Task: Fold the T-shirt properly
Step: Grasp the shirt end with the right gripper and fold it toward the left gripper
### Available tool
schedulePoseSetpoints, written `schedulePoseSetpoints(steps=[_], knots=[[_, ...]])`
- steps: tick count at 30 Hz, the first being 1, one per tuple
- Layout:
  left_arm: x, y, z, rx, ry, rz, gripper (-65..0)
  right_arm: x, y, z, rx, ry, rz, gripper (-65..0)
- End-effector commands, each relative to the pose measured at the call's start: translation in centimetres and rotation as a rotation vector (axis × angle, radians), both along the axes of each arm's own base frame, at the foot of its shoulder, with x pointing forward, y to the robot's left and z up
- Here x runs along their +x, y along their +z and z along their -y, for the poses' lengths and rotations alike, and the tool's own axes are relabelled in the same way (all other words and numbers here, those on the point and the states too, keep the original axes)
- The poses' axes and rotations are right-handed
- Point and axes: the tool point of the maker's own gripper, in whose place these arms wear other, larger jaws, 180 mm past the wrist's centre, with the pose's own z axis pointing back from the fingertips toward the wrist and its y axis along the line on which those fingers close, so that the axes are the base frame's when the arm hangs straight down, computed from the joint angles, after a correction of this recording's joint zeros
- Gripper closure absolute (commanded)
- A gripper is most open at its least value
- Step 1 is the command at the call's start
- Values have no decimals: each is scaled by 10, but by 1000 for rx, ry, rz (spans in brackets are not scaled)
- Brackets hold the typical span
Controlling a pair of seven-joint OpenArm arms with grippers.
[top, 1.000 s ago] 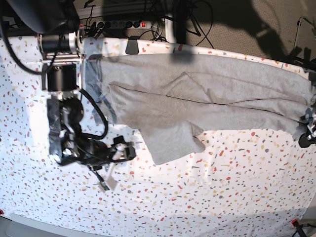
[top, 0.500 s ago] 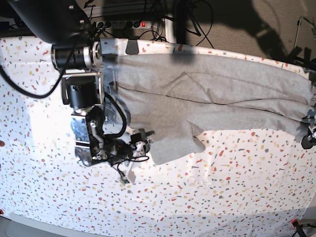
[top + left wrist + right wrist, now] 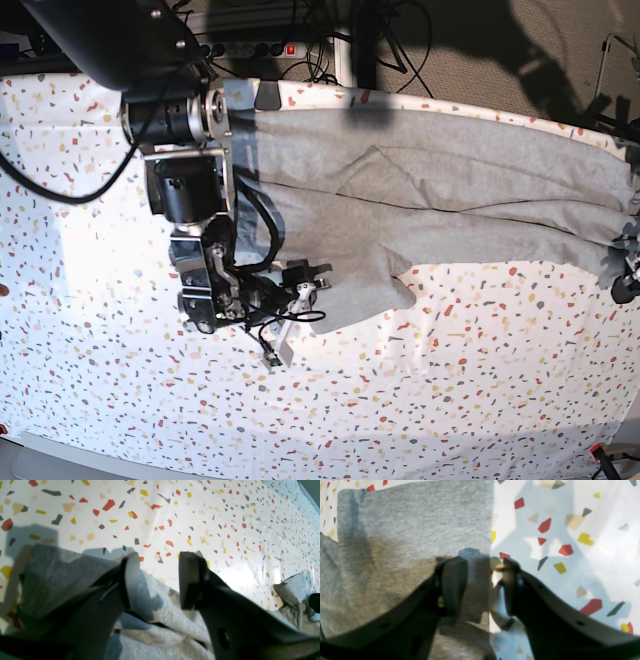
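Though unfolded, T-shirt [image 3: 440,200] between right fingers [image 3: 452,585]

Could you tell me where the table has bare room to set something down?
The speckled tablecloth is bare below the T-shirt, between both arms. It is crowded where the right gripper straddles the sleeve edge and the left gripper sits over the hem.
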Motion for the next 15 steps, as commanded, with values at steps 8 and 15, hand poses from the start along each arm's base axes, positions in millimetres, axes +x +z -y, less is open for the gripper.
schedulePoseSetpoints(steps=[8, 15], knots=[[11, 28, -12, 18, 12, 73, -254, -1, 2, -2, -15, 21, -14, 0], [11, 28, -12, 18, 12, 74, -254, 12, 16, -6, -37, 37, 19, 0]])
